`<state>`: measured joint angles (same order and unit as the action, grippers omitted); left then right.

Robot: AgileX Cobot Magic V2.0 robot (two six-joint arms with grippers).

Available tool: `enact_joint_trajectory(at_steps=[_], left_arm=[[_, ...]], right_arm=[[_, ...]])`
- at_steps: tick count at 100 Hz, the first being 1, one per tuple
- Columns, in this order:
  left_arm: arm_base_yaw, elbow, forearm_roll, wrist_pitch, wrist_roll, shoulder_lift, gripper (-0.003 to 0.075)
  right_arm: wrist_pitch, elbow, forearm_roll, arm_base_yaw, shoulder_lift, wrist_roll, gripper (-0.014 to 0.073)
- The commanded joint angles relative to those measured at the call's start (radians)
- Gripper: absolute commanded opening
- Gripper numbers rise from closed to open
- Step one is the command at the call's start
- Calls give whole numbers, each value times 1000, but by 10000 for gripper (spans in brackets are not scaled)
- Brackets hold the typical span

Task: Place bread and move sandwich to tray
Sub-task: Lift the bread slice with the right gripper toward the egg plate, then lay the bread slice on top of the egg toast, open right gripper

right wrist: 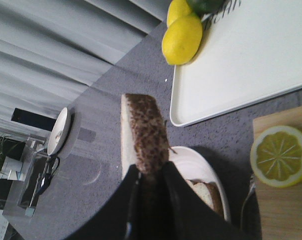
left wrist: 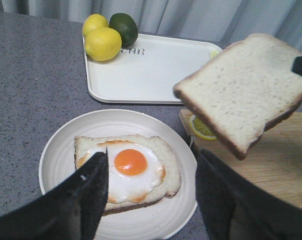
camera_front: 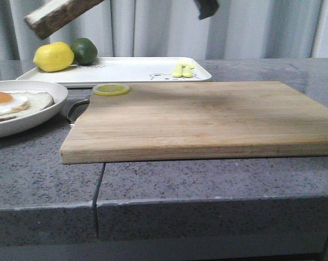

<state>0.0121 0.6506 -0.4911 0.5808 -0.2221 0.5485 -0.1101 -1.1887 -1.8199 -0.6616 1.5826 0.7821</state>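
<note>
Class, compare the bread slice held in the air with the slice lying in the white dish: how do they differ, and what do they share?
The held bread is bare; the dish slice carries a fried egg. The held bread hangs tilted in mid-air, pinched at one edge by the right claw; the dish slice lies flat in the white dish. Both are pale, square slices with brown crusts.

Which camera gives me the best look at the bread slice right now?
The left wrist view: the bread shows its whole pale face and crust, hanging above the dish. The right wrist view shows only its brown crust edge between the right gripper jaws. The front view catches one corner, cut off at the frame top.
</note>
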Motion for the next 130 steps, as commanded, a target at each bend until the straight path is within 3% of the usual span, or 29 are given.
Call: enact_joint_trajectory(at_steps=[1,53,77,130], left_arm=[[2,35,-23,-69,1,8,369],[2,35,-23,-69,1,8,369],[2,35,-23,-69,1,8,369],[2,35,-23,-69,1,8,369]], right_arm=[[-15,-73,-57,-26,9,-20,-61],[-16,-190,-57,-129,207,-90,-61],[-66,-253,-57,-132,277,-115,-61],[-17,-257,-56,-155,313,-116,-61]])
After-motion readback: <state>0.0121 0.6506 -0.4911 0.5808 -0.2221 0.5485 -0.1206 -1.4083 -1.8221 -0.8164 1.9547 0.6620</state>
